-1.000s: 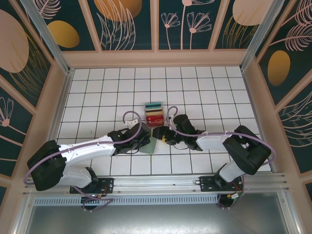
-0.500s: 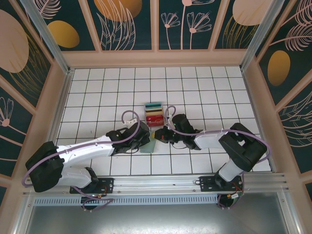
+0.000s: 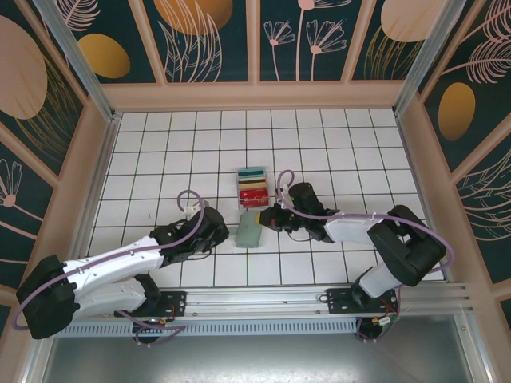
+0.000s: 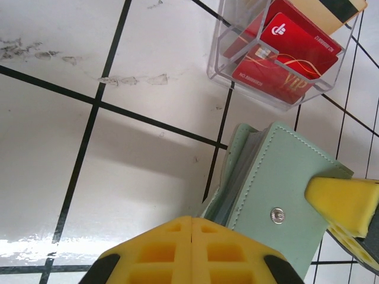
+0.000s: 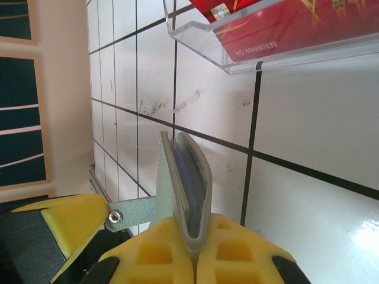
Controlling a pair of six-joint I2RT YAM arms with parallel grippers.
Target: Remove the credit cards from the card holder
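Observation:
The grey-green card holder [image 3: 250,232] is folded, with a snap stud on its face [image 4: 277,215]. My right gripper [image 3: 266,218] is shut on its fold [image 5: 194,248], and I see it edge-on [image 5: 190,171] with bluish layers between its halves. The snap tab [image 5: 127,210] sticks out to the left. No credit card sticks out of it; any cards inside are hidden. My left gripper [image 3: 215,229] is just left of the holder, shut with nothing between its fingers [image 4: 192,222]. One yellow right finger [image 4: 346,201] rests at the holder's right edge.
A clear tray [image 3: 253,188] stands just behind the holder, with red cards [image 4: 293,50] and a tan and a teal one in it. Its front wall [image 5: 278,47] is close above the holder. White tiled floor [image 3: 160,159] lies open left and right.
My left gripper has drawn back to the left. The holder now shows its whole pale-green face, now held by the right gripper, which shifted slightly.

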